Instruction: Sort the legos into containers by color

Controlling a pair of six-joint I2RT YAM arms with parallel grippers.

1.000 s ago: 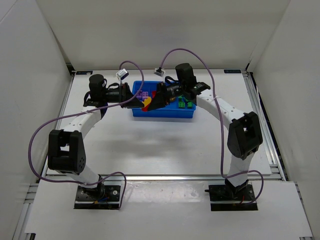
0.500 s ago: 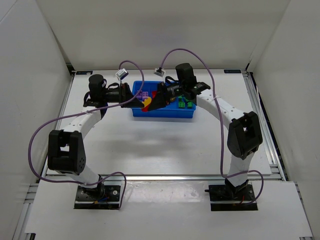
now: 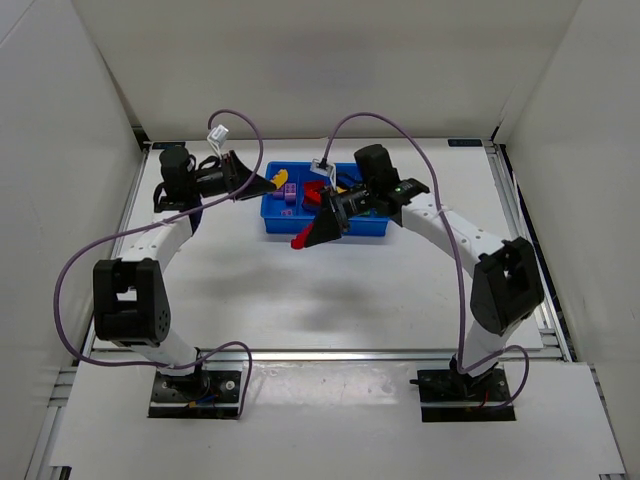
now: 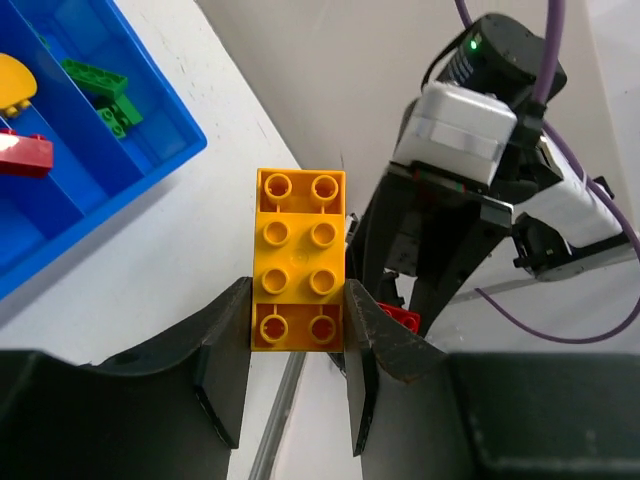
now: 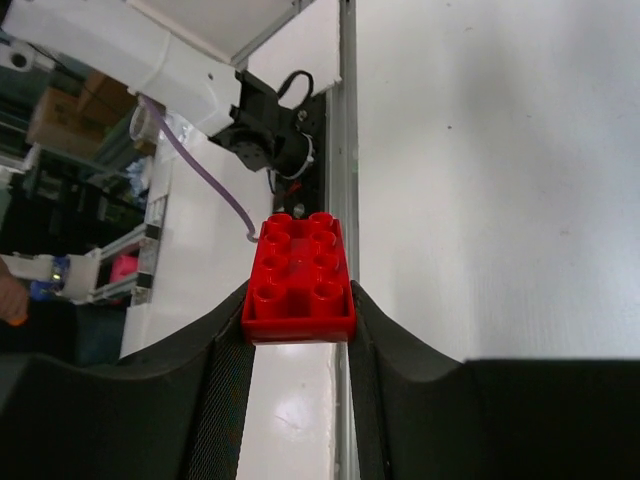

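Observation:
My left gripper (image 4: pixel 298 292) is shut on a yellow two-by-four lego (image 4: pixel 300 258) and holds it in the air, just off the left end of the blue tray (image 3: pixel 350 233). In the top view this gripper (image 3: pixel 270 182) is at the tray's far left corner. My right gripper (image 5: pixel 299 300) is shut on a red two-by-four lego (image 5: pixel 300 278). It hangs in front of the tray's near wall in the top view (image 3: pixel 303 238). The tray's compartments hold green legos (image 4: pixel 100 85), a yellow oval (image 4: pixel 15 85), a red piece (image 4: pixel 25 155) and purple pieces (image 3: pixel 290 195).
Purple cables (image 3: pixel 60 290) loop over both arms. White walls enclose the table on the left, back and right. A metal rail (image 3: pixel 510 210) runs along the table's right edge. The arm bases (image 3: pixel 195 385) stand at the near edge.
My left gripper has pulled back left away from my right gripper with the yellow lego. My right gripper has moved toward the near side with the red lego.

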